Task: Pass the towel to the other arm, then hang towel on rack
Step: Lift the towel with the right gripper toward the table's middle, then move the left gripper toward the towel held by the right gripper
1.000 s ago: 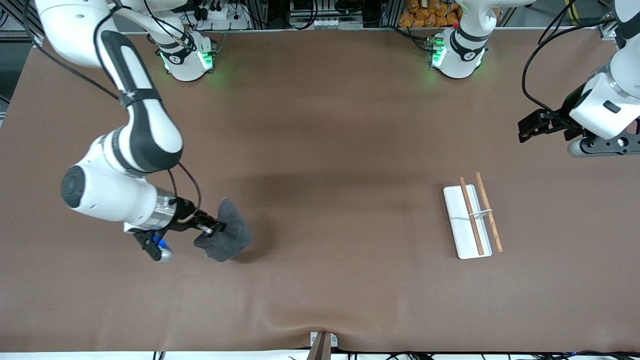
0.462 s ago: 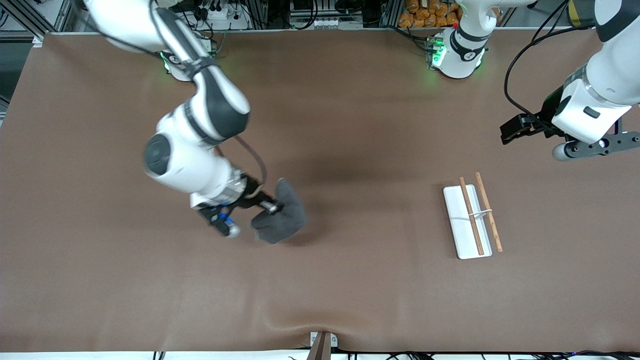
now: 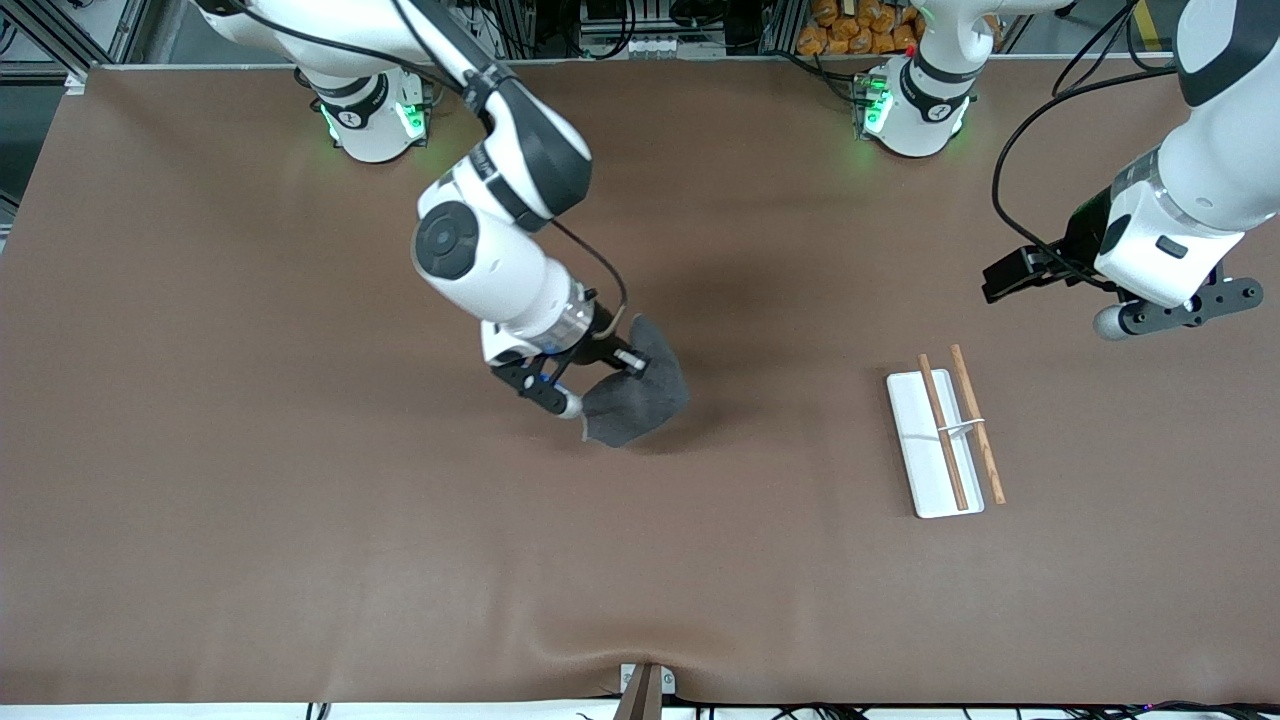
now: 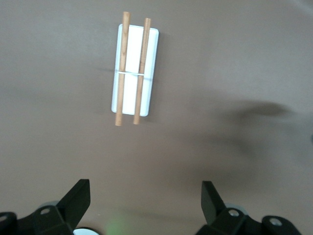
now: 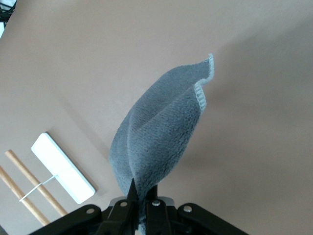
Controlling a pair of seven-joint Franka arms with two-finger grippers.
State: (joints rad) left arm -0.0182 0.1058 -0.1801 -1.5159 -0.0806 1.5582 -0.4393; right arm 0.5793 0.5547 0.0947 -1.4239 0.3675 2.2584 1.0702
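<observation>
The dark grey towel [image 3: 640, 392] hangs folded from my right gripper [image 3: 628, 362], which is shut on it and holds it in the air over the middle of the table. The right wrist view shows the towel [image 5: 161, 137] pinched between the fingers [image 5: 133, 198]. The rack [image 3: 945, 430], a white base with two brown rods, lies toward the left arm's end of the table; it also shows in the left wrist view [image 4: 133, 68] and the right wrist view [image 5: 61, 169]. My left gripper [image 3: 1020, 270] is open and empty, up in the air over the table's left arm end, above the rack.
The brown table cover [image 3: 300, 550] has a raised wrinkle near its front edge at the middle. A small metal clamp [image 3: 645, 685] sits at that edge. The arm bases [image 3: 375, 110] stand along the table's robot edge.
My right gripper has carried the towel from the right arm's end to the middle of the table. My left gripper has shifted a little toward the middle.
</observation>
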